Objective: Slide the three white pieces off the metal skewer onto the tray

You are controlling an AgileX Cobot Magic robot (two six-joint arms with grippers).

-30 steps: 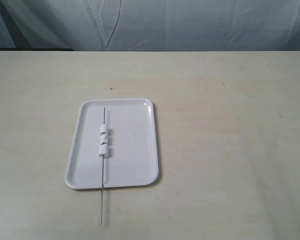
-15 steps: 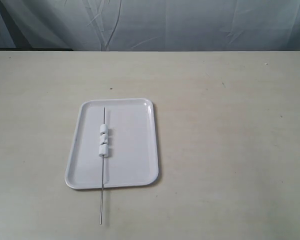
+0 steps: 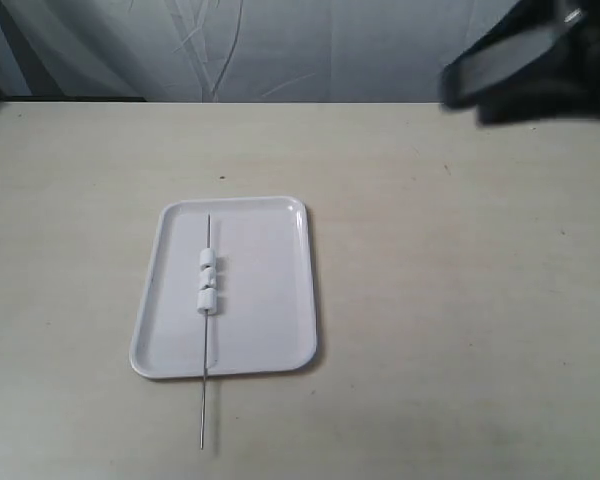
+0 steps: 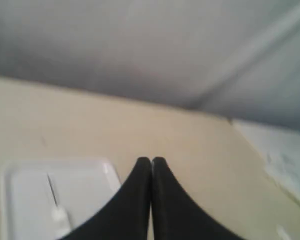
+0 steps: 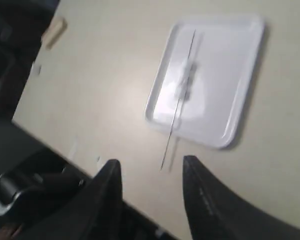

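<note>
The skewer lies on the tray, with its near end poking out over the table. Three white pieces sit close together on it. The left tool is pinched closed and holds nothing. The right tool is spread apart and holds nothing.

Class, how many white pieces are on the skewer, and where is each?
3, in a row on the metal skewer over the tray; in the exterior view: upper piece, middle piece, lower piece. None seems hidden.
</note>
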